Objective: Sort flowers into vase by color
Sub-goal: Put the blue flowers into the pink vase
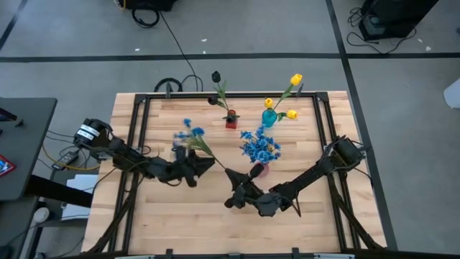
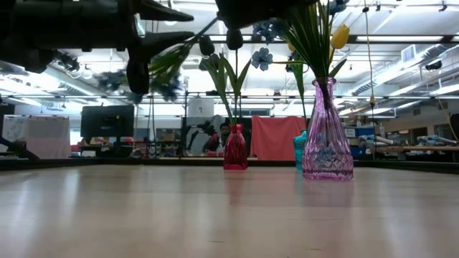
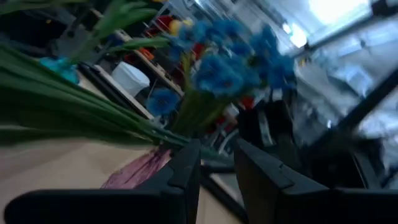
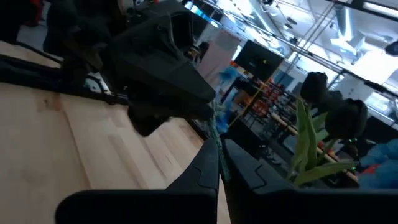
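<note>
A spray of blue blossoms (image 1: 190, 134) on a green stem hangs in the air between my two grippers, above the table. My right gripper (image 1: 233, 180) is shut on the stem's lower end. My left gripper (image 1: 205, 164) is open, and its fingers stand on either side of the stem (image 3: 214, 157) nearer the leaves. The purple vase (image 2: 327, 140) holds more blue flowers (image 1: 260, 147). The teal vase (image 1: 269, 116) holds yellow buds, and the red vase (image 1: 231, 119) holds dark blooms. My right gripper pinches the thin green stem (image 4: 216, 134) near its lower end between its two fingers (image 4: 205, 168). The stem runs on from the fingertips toward my left gripper (image 4: 161, 68). The flower is lifted clear of the table, slanting toward the far left with its blossoms leading.
The three vases stand in a cluster at the middle of the table's far half; the purple one (image 1: 261, 168) is just beyond my right gripper. A black frame (image 1: 136, 108) runs around the tabletop. Bare wood (image 1: 180, 216) lies on the near half.
</note>
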`<action>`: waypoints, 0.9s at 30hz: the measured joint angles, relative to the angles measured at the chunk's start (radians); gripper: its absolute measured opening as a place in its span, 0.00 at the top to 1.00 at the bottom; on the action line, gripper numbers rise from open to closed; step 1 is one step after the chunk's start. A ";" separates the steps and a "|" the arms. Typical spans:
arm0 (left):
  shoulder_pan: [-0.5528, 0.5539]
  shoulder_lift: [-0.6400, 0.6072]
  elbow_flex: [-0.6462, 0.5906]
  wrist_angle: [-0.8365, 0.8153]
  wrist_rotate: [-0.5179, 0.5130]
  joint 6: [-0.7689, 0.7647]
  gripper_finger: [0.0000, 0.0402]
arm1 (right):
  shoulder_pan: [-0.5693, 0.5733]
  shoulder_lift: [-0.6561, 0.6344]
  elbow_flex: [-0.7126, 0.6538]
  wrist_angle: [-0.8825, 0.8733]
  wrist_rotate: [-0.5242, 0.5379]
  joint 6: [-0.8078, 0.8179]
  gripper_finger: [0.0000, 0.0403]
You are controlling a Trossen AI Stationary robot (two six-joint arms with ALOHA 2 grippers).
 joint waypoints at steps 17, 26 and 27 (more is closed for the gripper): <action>0.013 0.005 -0.004 -0.014 0.004 -0.273 0.73 | -0.023 0.000 0.000 0.004 -0.044 -0.006 0.96; 0.014 0.005 -0.003 -0.020 -0.018 -0.276 0.73 | -0.032 0.000 0.000 0.016 -0.067 -0.007 0.96; 0.014 0.005 -0.003 -0.020 -0.018 -0.276 0.73 | -0.033 0.000 0.000 0.020 -0.080 -0.008 0.96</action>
